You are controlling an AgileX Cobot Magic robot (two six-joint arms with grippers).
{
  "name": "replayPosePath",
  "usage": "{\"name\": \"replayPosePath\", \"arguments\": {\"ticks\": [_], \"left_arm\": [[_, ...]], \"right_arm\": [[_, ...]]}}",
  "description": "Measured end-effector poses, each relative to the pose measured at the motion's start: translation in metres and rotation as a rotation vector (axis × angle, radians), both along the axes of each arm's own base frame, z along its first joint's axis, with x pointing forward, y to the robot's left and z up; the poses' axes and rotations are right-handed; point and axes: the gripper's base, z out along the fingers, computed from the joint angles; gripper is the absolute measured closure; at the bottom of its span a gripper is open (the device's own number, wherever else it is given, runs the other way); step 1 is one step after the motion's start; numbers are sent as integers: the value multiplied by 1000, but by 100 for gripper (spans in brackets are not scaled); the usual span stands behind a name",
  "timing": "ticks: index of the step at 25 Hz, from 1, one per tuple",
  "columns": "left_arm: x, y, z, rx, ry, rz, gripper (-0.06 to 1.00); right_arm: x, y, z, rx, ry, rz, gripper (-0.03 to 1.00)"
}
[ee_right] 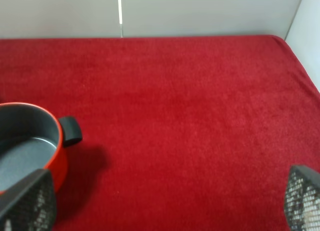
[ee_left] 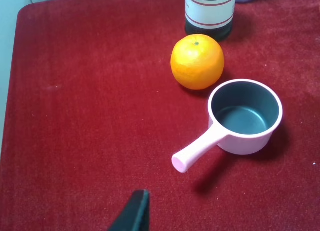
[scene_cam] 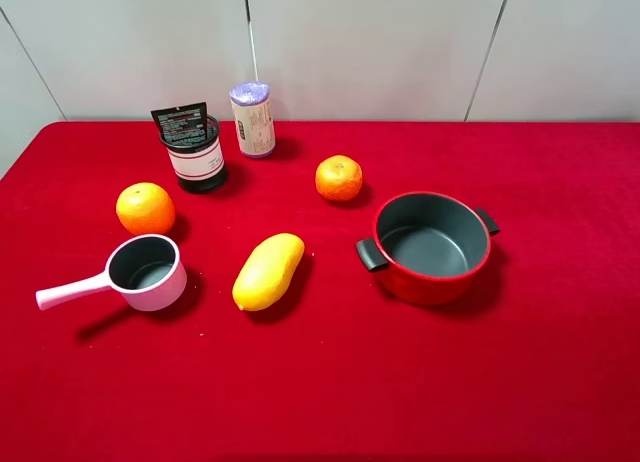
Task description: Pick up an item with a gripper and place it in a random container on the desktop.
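The dark squeeze tube (scene_cam: 181,125) stands inside the black cup (scene_cam: 198,162) at the back left of the red table, its flat crimped end sticking out above the rim. The lower part of the cup also shows in the left wrist view (ee_left: 210,13); the tube is cut off there. Neither gripper shows in the exterior high view. Of my left gripper only one black finger (ee_left: 136,212) shows, above bare cloth near the pink saucepan's handle. My right gripper (ee_right: 165,201) is open and empty, its fingers wide apart, beside the red pot.
A white bottle with a purple top (scene_cam: 253,119) stands next to the cup. Two oranges (scene_cam: 145,208) (scene_cam: 339,177), a yellow mango (scene_cam: 268,270), a pink saucepan (scene_cam: 168,282) and a red two-handled pot (scene_cam: 430,282) lie on the red tablecloth (scene_cam: 560,362).
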Motion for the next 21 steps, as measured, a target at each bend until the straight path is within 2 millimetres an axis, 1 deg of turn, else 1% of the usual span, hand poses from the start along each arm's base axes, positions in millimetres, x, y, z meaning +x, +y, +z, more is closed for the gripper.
{"name": "replayPosePath", "arguments": {"ticks": [21], "left_arm": [[0, 0, 0, 2, 0, 1, -5]], "right_arm": [[0, 0, 0, 0, 0, 0, 27]]}}
